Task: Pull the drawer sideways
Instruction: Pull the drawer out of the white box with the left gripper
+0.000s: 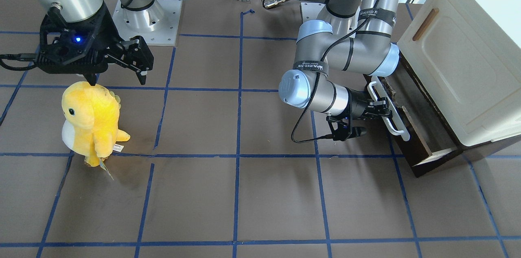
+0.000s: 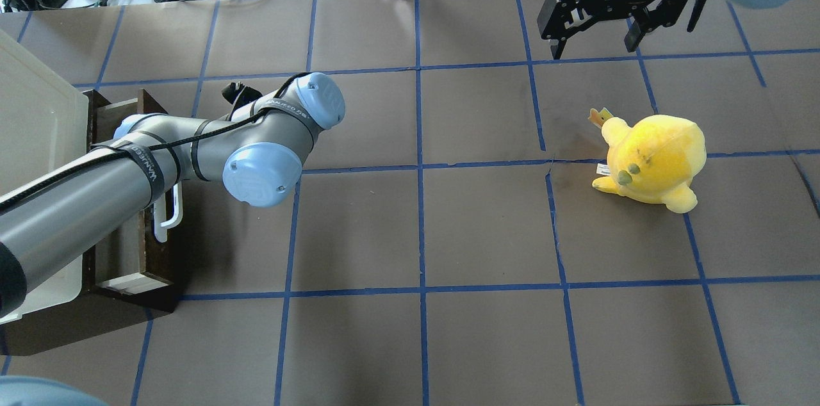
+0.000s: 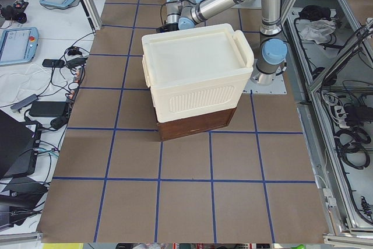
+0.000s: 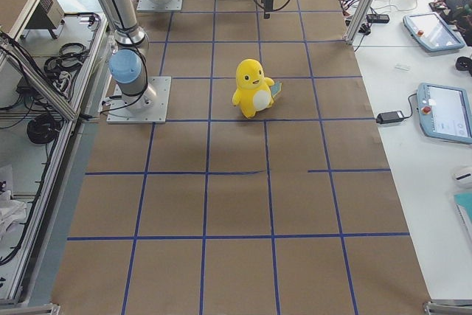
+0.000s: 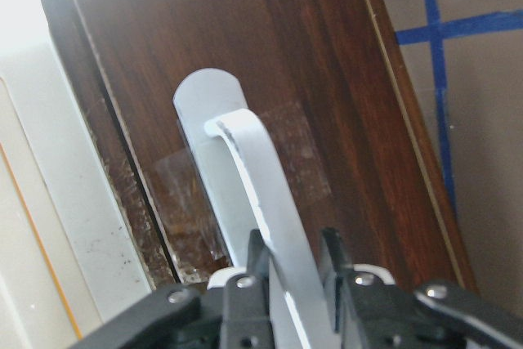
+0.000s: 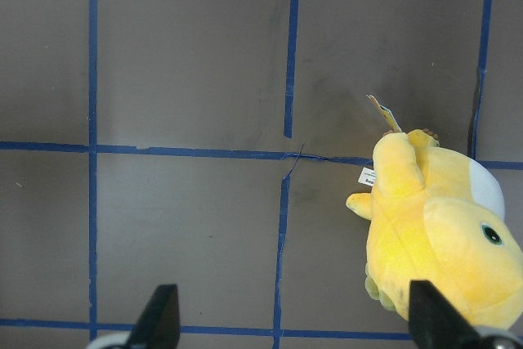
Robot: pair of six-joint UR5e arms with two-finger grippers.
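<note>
The drawer stands partly out from under the cream cabinet at the table's end on my left. Its dark brown front carries a long white bar handle. My left gripper is shut on this handle; in the left wrist view the fingers clamp the white bar from both sides. In the overhead view the left arm hides most of the drawer and handle. My right gripper is open and empty, hanging above the table far from the drawer.
A yellow plush toy stands on the table below my right gripper, also in the overhead view. The cabinet door has a small brown handle. Blue tape lines grid the brown table.
</note>
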